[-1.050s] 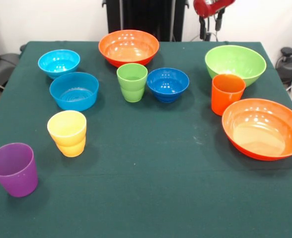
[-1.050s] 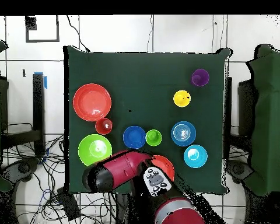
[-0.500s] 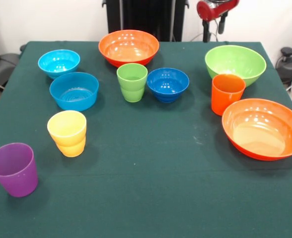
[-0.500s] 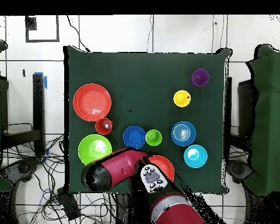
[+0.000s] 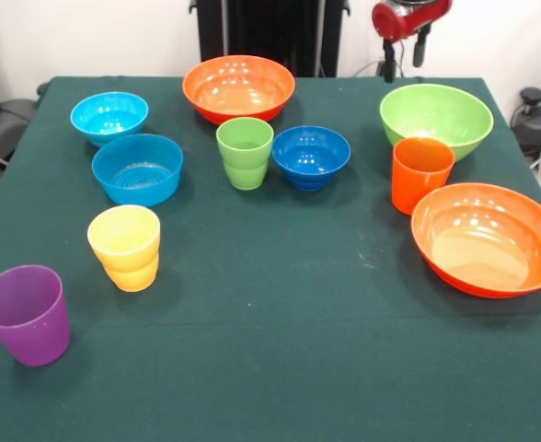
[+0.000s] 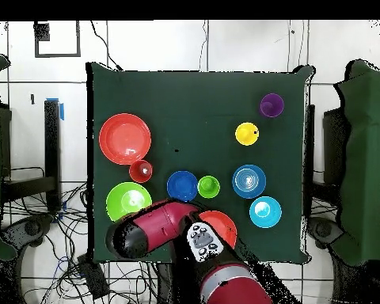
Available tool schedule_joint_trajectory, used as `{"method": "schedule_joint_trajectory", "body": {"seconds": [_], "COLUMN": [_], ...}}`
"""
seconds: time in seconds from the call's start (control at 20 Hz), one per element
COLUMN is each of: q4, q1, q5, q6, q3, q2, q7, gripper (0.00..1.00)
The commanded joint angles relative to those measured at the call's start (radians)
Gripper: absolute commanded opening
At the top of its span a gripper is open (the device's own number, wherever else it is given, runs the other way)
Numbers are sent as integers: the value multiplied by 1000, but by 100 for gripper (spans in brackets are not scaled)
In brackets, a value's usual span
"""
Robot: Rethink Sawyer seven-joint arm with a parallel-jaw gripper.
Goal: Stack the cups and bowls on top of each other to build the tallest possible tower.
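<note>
All cups and bowls stand apart and upright on the green cloth. At the far side are an orange bowl (image 5: 238, 87), partly under my arm (image 6: 157, 228) in the overhead view, and a lime bowl (image 5: 435, 118). A second orange bowl (image 5: 487, 238) is at the right, behind it an orange cup (image 5: 421, 173). In the middle stand a green cup (image 5: 245, 152) and a dark blue bowl (image 5: 311, 157). Two light blue bowls (image 5: 109, 115) (image 5: 137, 168) sit at the left, with a yellow cup (image 5: 125, 247) and a purple cup (image 5: 26, 313) nearer. My gripper (image 5: 404, 57) hangs open and empty above the table's far edge, behind the lime bowl.
The green cloth (image 5: 280, 350) has bare room across its near middle and right. Cables and dark equipment (image 5: 537, 115) lie off the table's right side.
My gripper has shifted to the right along the far edge in the front view, ending behind the lime bowl. The cups and bowls have not moved.
</note>
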Motion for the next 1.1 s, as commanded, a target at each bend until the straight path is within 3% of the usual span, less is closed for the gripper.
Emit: {"method": "schedule_joint_trajectory", "body": {"seconds": [0.05, 0.85, 1.1], "q4": [-97, -272, -275], "q1": [36, 90, 98], "q5": [48, 125, 122], "q6": [-77, 89, 79], "q3": [-2, 38, 50], "q2": [1, 61, 68], "q7": [178, 109, 84], "gripper": [100, 100, 100]}}
